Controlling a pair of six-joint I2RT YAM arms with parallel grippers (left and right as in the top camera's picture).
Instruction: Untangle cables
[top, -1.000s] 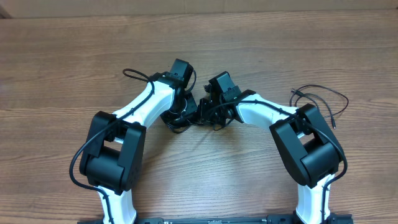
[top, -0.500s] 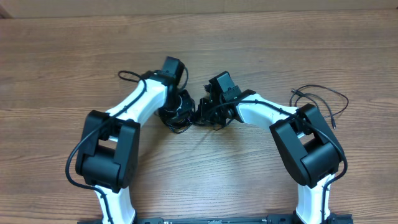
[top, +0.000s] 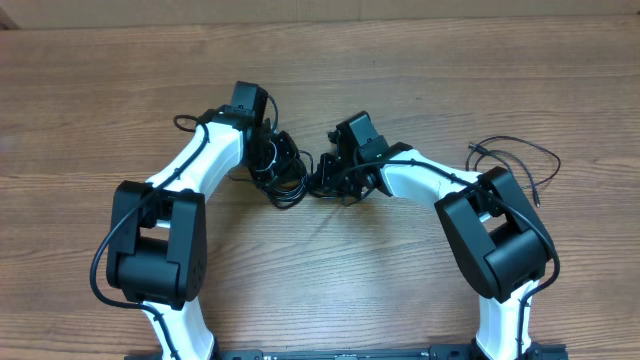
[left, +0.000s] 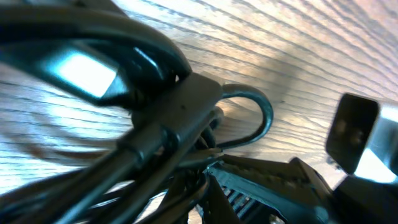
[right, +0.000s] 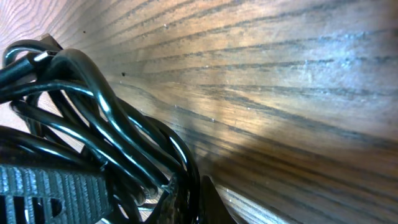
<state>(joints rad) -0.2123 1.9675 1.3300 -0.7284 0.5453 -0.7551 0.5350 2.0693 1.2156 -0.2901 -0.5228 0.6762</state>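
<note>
Left of centre on the wooden table (top: 400, 60), the left gripper (top: 268, 152) is pressed together on cords at the left edge of the cable bundle (top: 285, 180). Its wrist view is filled by blurred black strands, with one free loop (left: 264, 115) arching over the wood. The bundle lies between the two claws, a dark knot of coils whose long axis runs roughly left to right, from one claw to the other. Just right of it, the right gripper (top: 326, 172) is likewise closed, pinching several glossy cords (right: 106, 99) that curve in beside its ribbed pad (right: 43, 186). Both arms are equally near, each touching an opposite end of the knot, so the coming move is judged to turn on this axis: drawing the claws apart along it should tension the coils and may tighten rather than free them. Well apart at the far right, beside the right arm (top: 495, 235), a single loose cable (top: 476, 150) lies in an open curve, already separate.
</note>
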